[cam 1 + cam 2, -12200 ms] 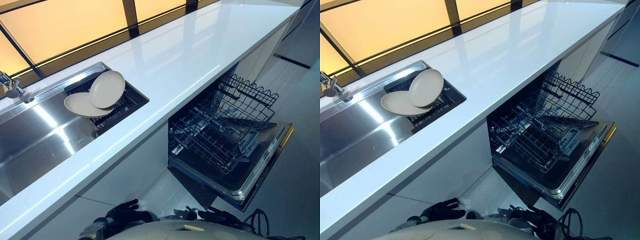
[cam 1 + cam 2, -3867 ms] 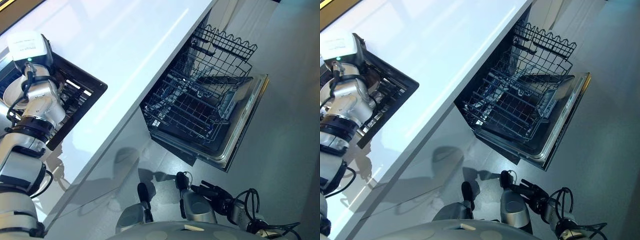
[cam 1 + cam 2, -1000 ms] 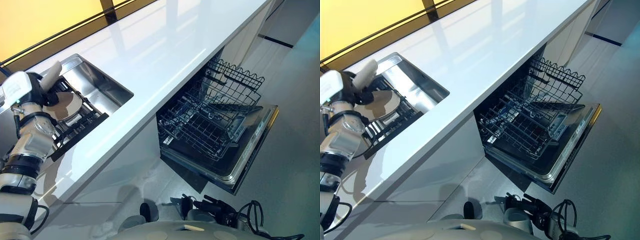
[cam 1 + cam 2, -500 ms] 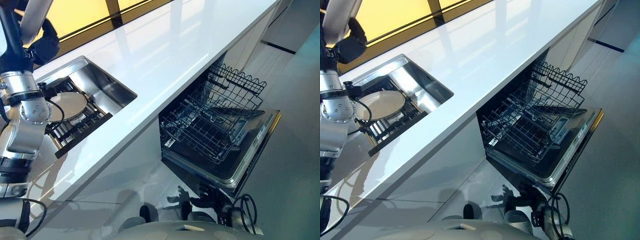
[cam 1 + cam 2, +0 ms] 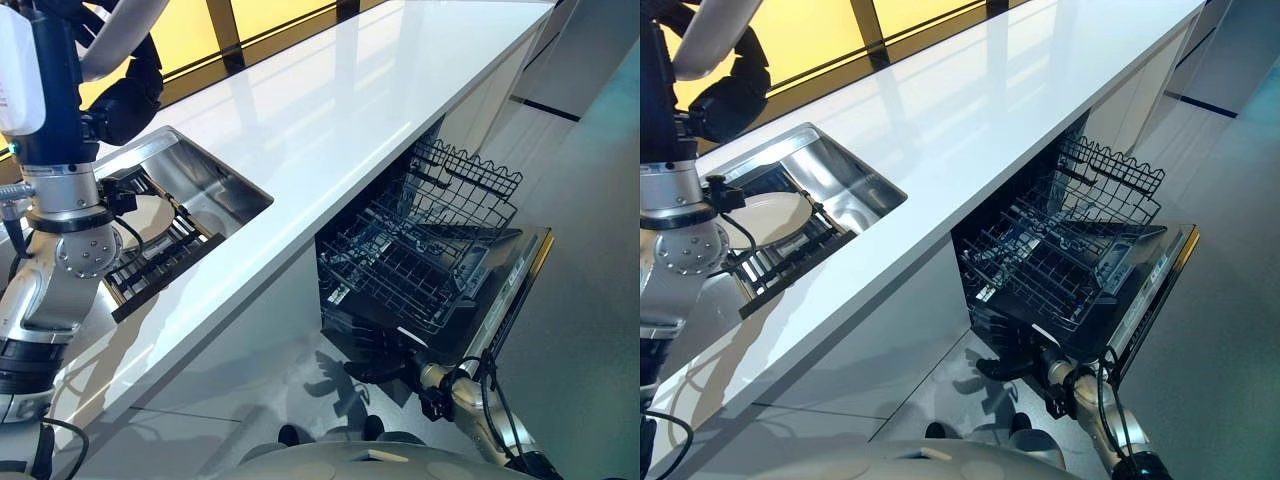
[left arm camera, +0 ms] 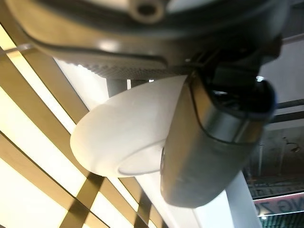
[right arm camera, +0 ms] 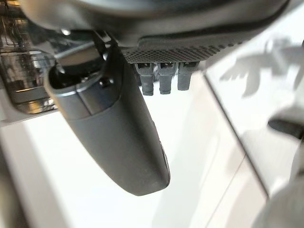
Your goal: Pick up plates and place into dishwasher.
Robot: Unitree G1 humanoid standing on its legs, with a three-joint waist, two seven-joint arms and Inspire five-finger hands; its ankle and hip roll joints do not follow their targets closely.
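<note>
the left hand [image 6: 209, 137] is up high at the far left, above the sink [image 5: 215, 185], with its thumb pressed on a white plate [image 6: 123, 137] it holds. another plate [image 5: 765, 218] lies on the dark rack [image 5: 165, 258] in the sink. the right hand [image 5: 1005, 362] is low by the open dishwasher [image 5: 430, 270], fingers loose and apart, holding nothing

Kitchen: sink [image 5: 195, 178], dishwasher [image 5: 430, 270], countertop [image 5: 330, 90]
</note>
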